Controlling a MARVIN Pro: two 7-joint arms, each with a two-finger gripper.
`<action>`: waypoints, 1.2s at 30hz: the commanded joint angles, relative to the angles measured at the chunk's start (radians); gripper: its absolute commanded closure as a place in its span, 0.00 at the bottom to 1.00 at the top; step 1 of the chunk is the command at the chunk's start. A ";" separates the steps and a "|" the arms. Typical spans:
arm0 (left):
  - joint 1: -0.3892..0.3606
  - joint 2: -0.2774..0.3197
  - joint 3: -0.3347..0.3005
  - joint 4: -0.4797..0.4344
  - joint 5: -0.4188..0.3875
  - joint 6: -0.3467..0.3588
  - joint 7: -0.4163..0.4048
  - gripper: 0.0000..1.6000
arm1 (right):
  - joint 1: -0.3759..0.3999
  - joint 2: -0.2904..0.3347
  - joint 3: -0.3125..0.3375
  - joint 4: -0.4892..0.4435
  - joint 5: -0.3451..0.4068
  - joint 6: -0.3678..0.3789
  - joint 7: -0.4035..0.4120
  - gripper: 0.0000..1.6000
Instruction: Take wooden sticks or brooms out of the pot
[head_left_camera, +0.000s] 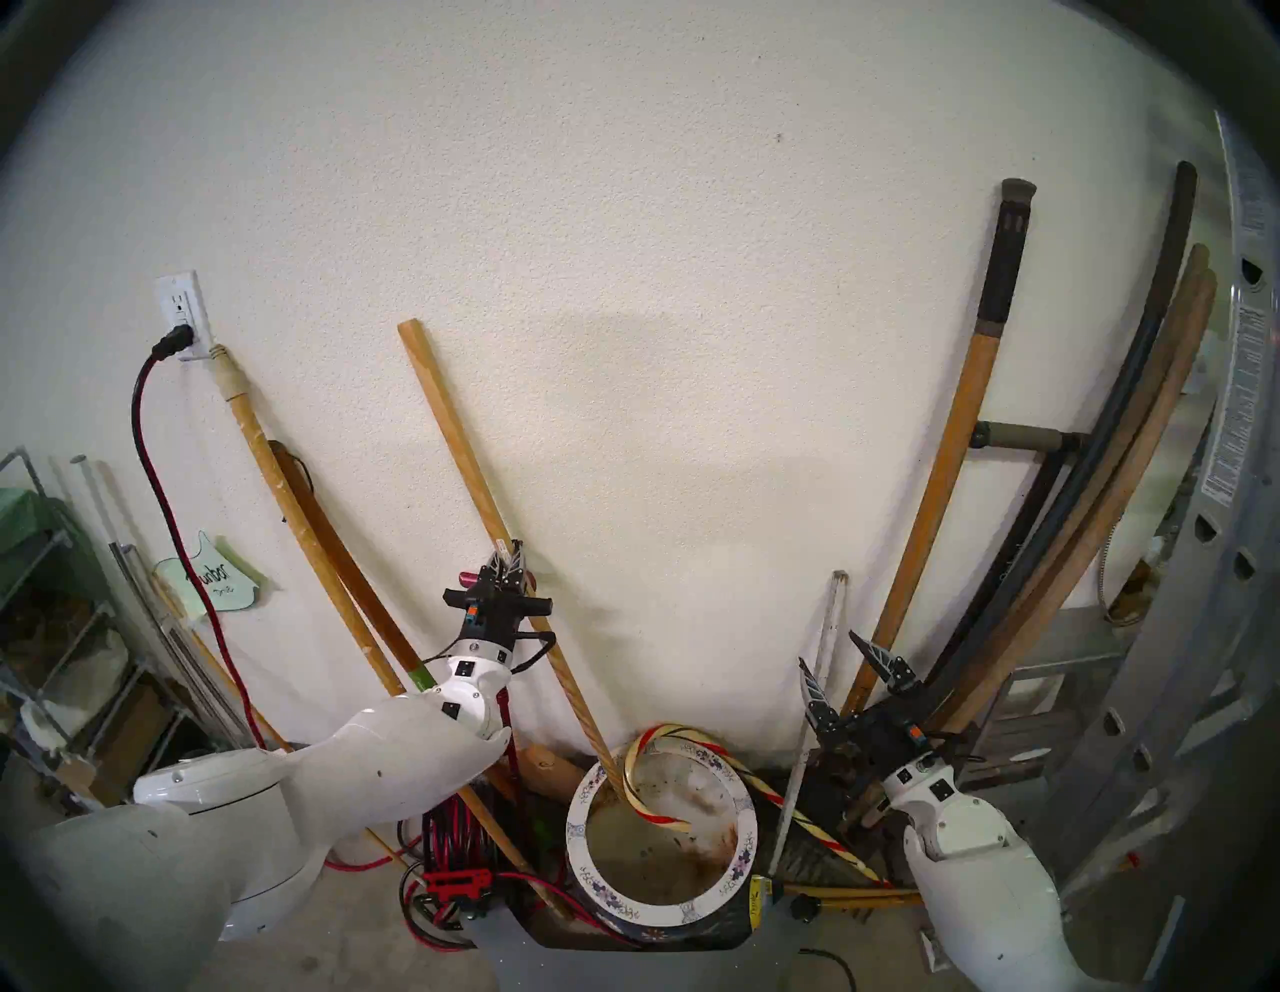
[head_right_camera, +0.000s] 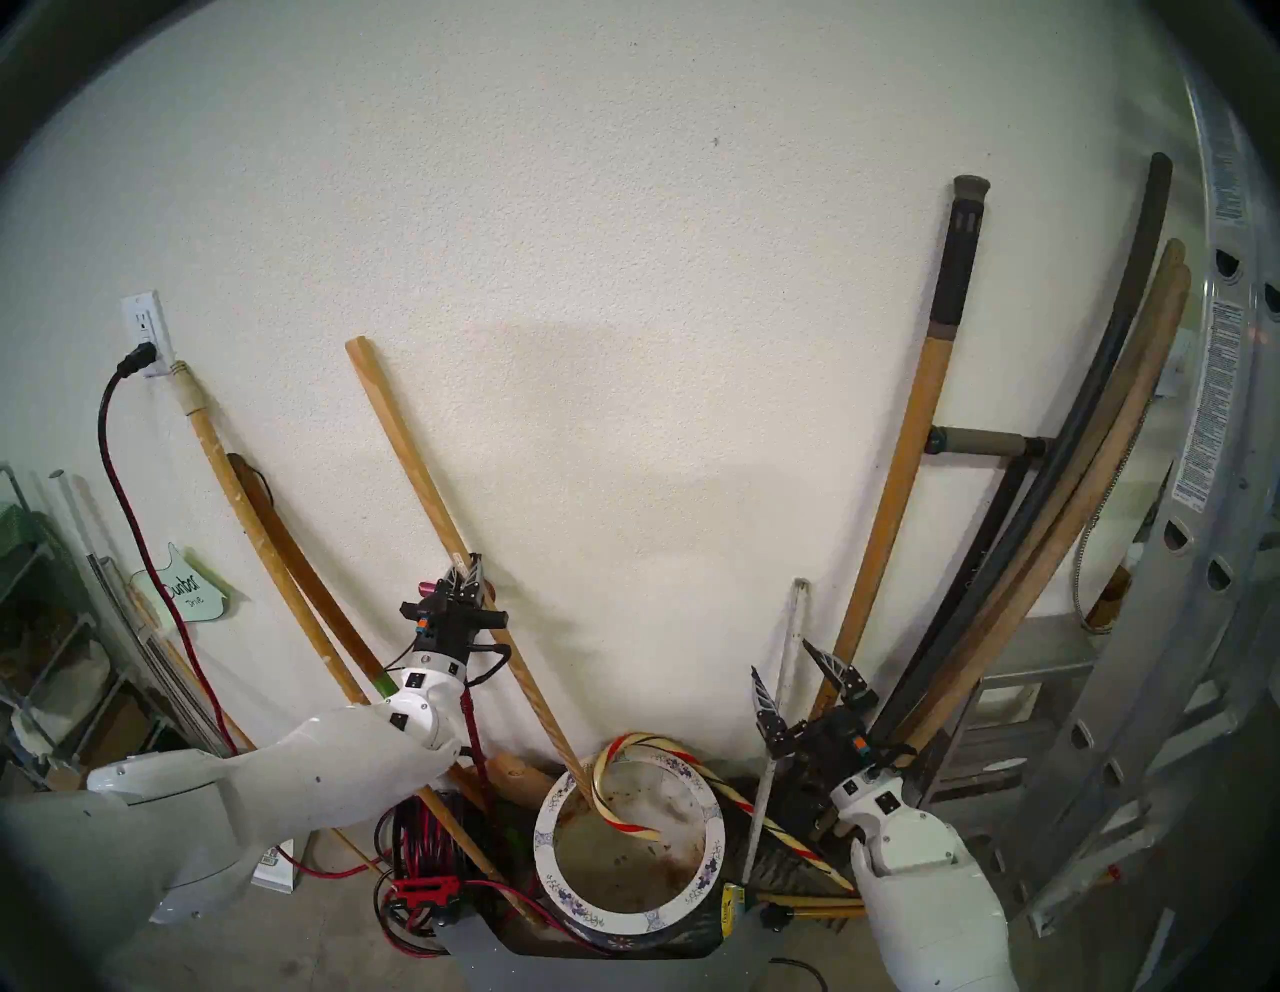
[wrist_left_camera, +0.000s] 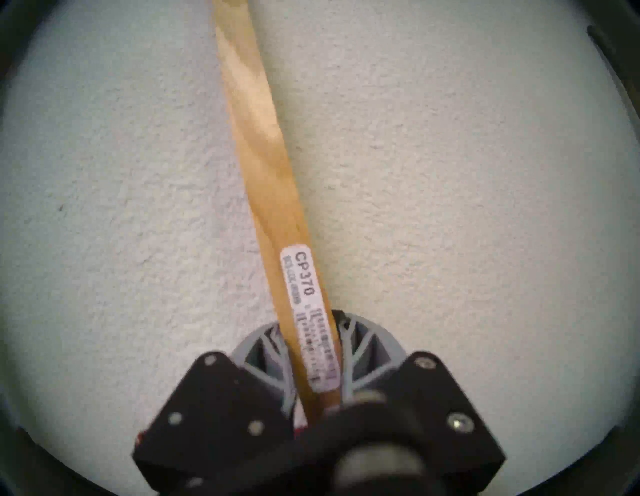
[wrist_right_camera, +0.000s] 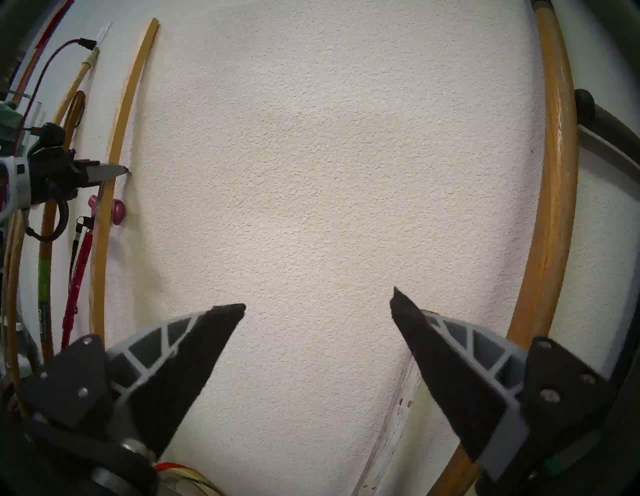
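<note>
Reaching up and away from the white shoulder at seven o'clock in the head view, the left hand (head_left_camera: 508, 562) was clamped on the pale yellow wooden pole (head_left_camera: 463, 450), about halfway up its length. That pole leaned toward eleven o'clock against the wall (head_left_camera: 658, 312), its foot down inside the pot (head_left_camera: 658, 907), which sat low at six o'clock. The right hand (head_left_camera: 834, 658) stood at four o'clock, tips raised, fingers spread wide and holding nothing. Just beside it rose the grey-white slat (head_left_camera: 828, 637), outside the pot. The striped cane (head_left_camera: 668, 810) had its hook inside the pot and its shaft running out over the rim toward four o'clock.

From the left wrist, the fingertips were hidden behind the pole and the lower edge was blurred. The slat's foot was lost among dark clutter.

A white label (wrist_left_camera: 308, 311) on the pole read "CP370"; its smaller print could not be made out. A green sign (head_left_camera: 215, 575) at nine o'clock partly read "unbar".
</note>
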 joint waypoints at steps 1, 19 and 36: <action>-0.055 0.099 -0.055 -0.085 0.038 -0.007 0.030 1.00 | 0.001 0.001 -0.001 -0.001 -0.002 0.000 0.001 0.00; -0.097 0.276 -0.172 -0.298 0.163 -0.007 0.097 1.00 | 0.001 0.002 -0.001 0.000 0.001 -0.001 0.001 0.00; -0.013 0.457 -0.226 -0.571 0.259 -0.007 0.162 1.00 | 0.001 0.003 -0.002 0.000 0.001 -0.001 0.002 0.00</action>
